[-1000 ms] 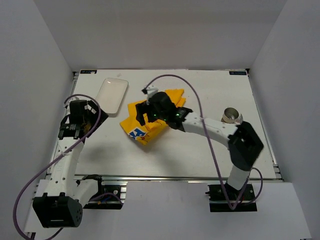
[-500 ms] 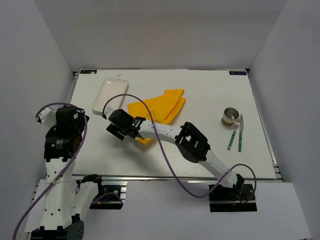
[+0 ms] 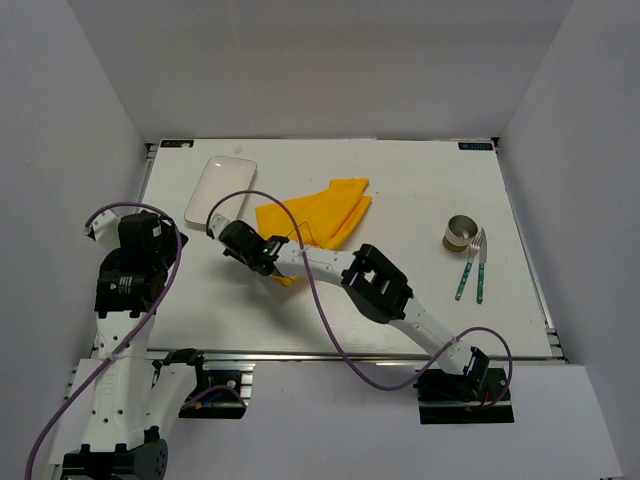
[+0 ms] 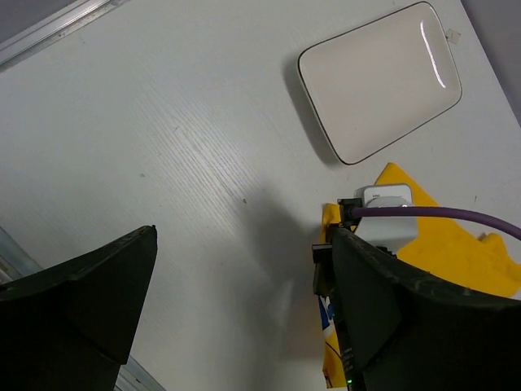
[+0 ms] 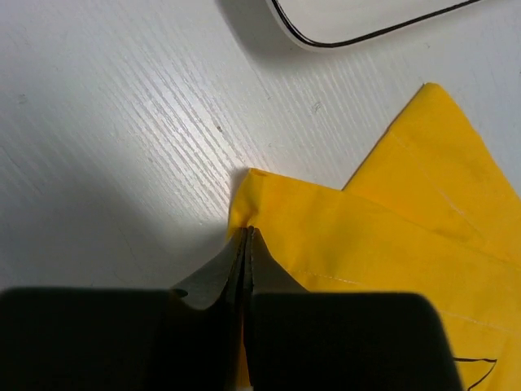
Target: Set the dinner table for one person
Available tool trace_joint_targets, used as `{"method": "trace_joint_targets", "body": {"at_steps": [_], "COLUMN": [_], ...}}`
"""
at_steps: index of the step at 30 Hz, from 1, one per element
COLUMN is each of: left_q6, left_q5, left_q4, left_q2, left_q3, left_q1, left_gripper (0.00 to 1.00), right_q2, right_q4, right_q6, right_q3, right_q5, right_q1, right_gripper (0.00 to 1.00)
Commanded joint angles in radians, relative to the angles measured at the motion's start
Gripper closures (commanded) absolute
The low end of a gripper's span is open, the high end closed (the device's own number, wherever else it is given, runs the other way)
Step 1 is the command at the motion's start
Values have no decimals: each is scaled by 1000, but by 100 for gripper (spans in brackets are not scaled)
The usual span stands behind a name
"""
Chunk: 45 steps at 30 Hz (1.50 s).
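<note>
From above, the dinner table [image 3: 430, 305] fills the middle of the view, its white top running from the metal rail in front to the back wall. A yellow placemat [image 3: 320, 210] lies crumpled left of centre, with a white rectangular plate [image 3: 220, 190] just beyond it at the back left. A small metal cup [image 3: 460, 232] and two pieces of teal-handled cutlery [image 3: 470, 268] sit close together on the right. The right gripper [image 3: 238, 242] reaches across to the placemat's near-left corner. The left gripper [image 3: 130, 255] hangs over the table's left part.

The left wrist view has the left gripper [image 4: 242, 232] with jaws wide apart over the bare dinner table [image 4: 163, 122], plate [image 4: 383, 81] and placemat [image 4: 456, 261] ahead.

The right wrist view shows the right gripper [image 5: 244, 236] pinched together on the placemat [image 5: 366, 244] at its folded corner (yellow shows between the fingers), the dinner table [image 5: 122, 122] beneath and the plate [image 5: 366, 16] beyond.
</note>
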Motion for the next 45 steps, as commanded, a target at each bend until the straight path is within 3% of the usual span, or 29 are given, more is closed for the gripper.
{"method": "trace_joint_targets", "body": {"at_steps": [1, 4, 8, 14, 22, 28, 34, 40, 45], "left_q6": [27, 56, 128, 108, 47, 17, -1, -3, -15], "left_q5": [41, 113, 278, 449, 731, 759, 699, 635, 556], "left_q4": [45, 89, 228, 394, 614, 666, 663, 580, 536], "left_q2": [7, 17, 57, 180, 586, 851, 984, 1125, 1171], "left_q3": [-1, -12, -56, -105, -58, 65, 148, 272, 287], "left_q1": [-2, -2, 7, 7, -11, -66, -99, -142, -171], "left_gripper": [2, 2, 2, 2, 9, 9, 12, 23, 29], "right_q2": [-89, -229, -481, -773, -1095, -1241, -1313, -1378, -1427], "right_q4": [72, 161, 295, 476, 576, 577, 565, 570, 556], "right_q6": [40, 118, 306, 460, 690, 739, 739, 747, 744], "right_q3": [-31, -149, -423, -767, -1202, -1344, -1395, -1438, -1450], "right_q5": [-11, -44, -63, -75, 144, 181, 178, 185, 205], "right_q1": [-5, -17, -63, -139, -166, -164, -166, -166, -166], "right_gripper": [100, 100, 100, 100, 100, 100, 100, 100, 100]}}
